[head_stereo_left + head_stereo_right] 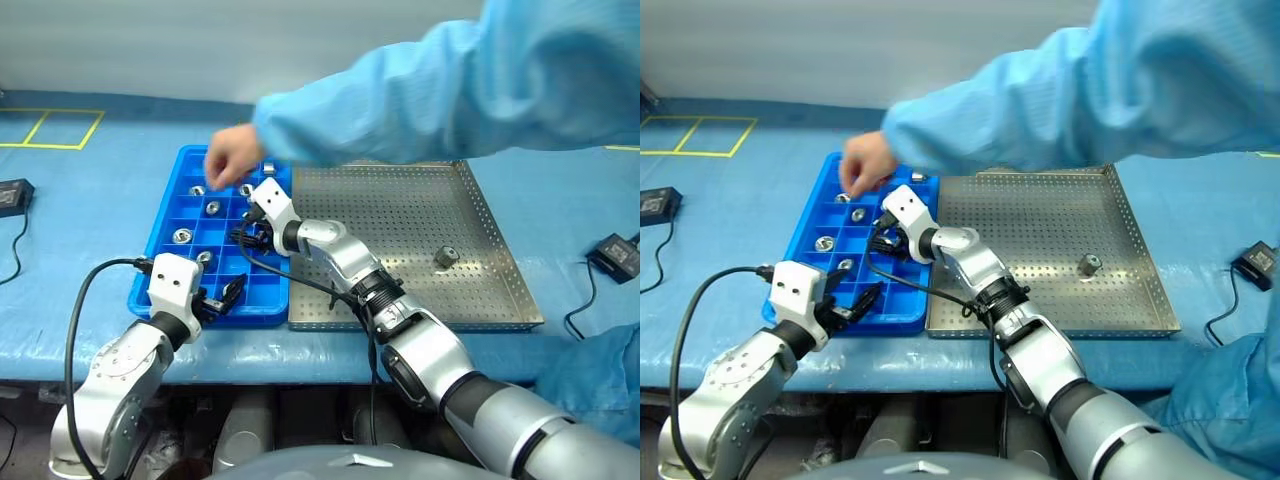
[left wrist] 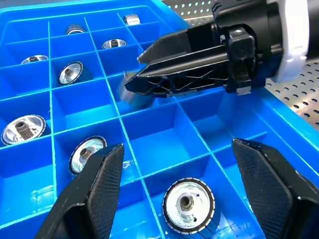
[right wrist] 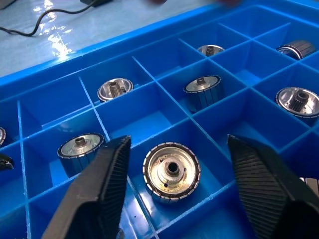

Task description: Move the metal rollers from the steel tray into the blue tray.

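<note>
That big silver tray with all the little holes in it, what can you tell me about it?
The steel tray is a wide, flat rectangle of dull silver-grey metal with a low raised rim and rows of small holes across its floor. It lies flat on the blue table cover, its long side right against the blue tray. One metal roller is left standing on it. The robot's right arm and a person's sleeve pass above it.

Bright, even overhead light; soft shadows under the person's sleeve (image 1: pixel 450 90); glare glints off the metal rollers (image 3: pixel 171 172); the person's hand (image 1: pixel 232 155) is motion-blurred; fingertips (image 2: pixel 94 194) close up look soft.
</note>
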{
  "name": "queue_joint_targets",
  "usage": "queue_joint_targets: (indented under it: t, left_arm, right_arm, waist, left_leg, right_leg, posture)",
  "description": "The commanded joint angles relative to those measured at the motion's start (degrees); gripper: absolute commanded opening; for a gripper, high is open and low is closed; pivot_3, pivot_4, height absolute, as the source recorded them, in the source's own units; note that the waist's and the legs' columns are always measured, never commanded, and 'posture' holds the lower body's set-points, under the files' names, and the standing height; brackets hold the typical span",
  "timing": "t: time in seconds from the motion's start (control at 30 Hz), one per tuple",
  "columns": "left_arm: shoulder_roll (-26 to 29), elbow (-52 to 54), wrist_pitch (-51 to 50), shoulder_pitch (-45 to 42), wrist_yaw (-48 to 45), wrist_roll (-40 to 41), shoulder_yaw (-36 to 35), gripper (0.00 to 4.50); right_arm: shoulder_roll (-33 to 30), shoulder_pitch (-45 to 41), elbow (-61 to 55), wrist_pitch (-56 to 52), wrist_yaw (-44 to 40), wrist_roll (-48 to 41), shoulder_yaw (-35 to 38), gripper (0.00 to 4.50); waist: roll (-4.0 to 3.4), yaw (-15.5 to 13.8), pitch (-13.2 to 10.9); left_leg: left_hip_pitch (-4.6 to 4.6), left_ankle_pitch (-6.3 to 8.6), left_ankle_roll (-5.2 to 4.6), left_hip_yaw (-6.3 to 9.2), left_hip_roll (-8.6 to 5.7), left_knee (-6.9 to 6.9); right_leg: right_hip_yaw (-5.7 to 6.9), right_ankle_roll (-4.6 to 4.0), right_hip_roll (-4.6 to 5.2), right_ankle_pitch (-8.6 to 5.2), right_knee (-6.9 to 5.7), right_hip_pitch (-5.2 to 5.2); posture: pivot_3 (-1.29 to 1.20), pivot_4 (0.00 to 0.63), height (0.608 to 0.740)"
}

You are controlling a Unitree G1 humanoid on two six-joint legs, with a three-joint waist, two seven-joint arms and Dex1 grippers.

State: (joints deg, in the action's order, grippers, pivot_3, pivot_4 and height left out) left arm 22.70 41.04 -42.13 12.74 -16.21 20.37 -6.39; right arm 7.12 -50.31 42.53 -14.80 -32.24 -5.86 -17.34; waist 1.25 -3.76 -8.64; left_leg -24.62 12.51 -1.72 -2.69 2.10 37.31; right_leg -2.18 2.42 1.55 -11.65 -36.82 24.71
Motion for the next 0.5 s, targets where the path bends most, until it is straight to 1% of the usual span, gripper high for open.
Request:
queue_joint_targets:
  t: [0.03,0.1,0.17,0.3,0.43,0.5]
  left_arm:
    - [-0.1,1.9,0.6,-1.1,0.0,0.1,0.9,3.76]
    - [-0.2,1.1,0.7,-2.1,-0.4,0.2,1.7,3.76]
    - [-0.4,0.4,0.9,-3.3,-0.7,0.2,2.7,3.76]
    - [-1.2,-1.7,1.7,-5.8,-1.3,0.3,4.7,3.76]
    - [-1.9,-4.7,3.1,-8.7,-2.4,0.0,6.4,3.76]
    - [-2.1,-6.0,3.8,-9.7,-3.0,0.0,7.0,3.76]
  right_arm:
    - [0.1,1.9,-6.3,0.7,-0.9,0.3,0.6,3.63]
    - [-0.8,4.2,-11.7,-1.3,-0.5,0.1,0.8,3.63]
    - [-2.2,7.5,-19.5,-5.3,-0.4,-0.7,1.1,3.63]
    - [-8.0,15.5,-37.6,-14.5,0.5,-0.2,0.6,3.63]
    - [-13.6,22.7,-53.8,-24.3,5.2,-0.3,5.5,3.63]
    - [-15.7,25.5,-58.8,-27.9,8.1,0.8,7.4,3.63]
  waist:
    - [0.00,-0.1,0.0]
    - [0.00,-0.1,0.0]
    - [0.00,-0.2,0.0]
    - [0.00,-0.3,0.0]
    - [-0.01,0.3,0.0]
    - [-0.01,0.6,0.0]
  left_leg:
    - [0.00,0.00,0.01,0.01,0.00,-0.02]
    - [-0.01,0.00,0.02,0.03,0.00,-0.07]
    - [-0.04,0.01,0.03,0.07,0.00,-0.09]
    - [-0.05,0.00,0.04,0.10,-0.02,-0.07]
    - [-0.04,0.00,0.04,0.07,-0.02,-0.04]
    - [-0.03,0.00,0.04,0.06,-0.01,-0.04]
  right_leg:
    - [0.01,-0.02,0.00,-0.01,0.00,0.01]
    - [0.03,-0.07,0.00,-0.04,0.01,0.01]
    - [0.07,-0.10,0.00,-0.06,0.01,0.03]
    - [0.11,-0.10,0.05,-0.07,0.04,0.00]
    - [0.10,-0.10,0.05,-0.08,0.01,0.00]
    - [0.10,-0.11,0.04,-0.09,-0.02,0.01]
  posture:
    - [0.26,0.150,0.740]
    - [0.24,0.150,0.740]
    - [0.23,0.150,0.740]
    - [0.18,0.150,0.740]
    - [0.14,0.150,0.740]
    - [0.10,0.150,0.740]
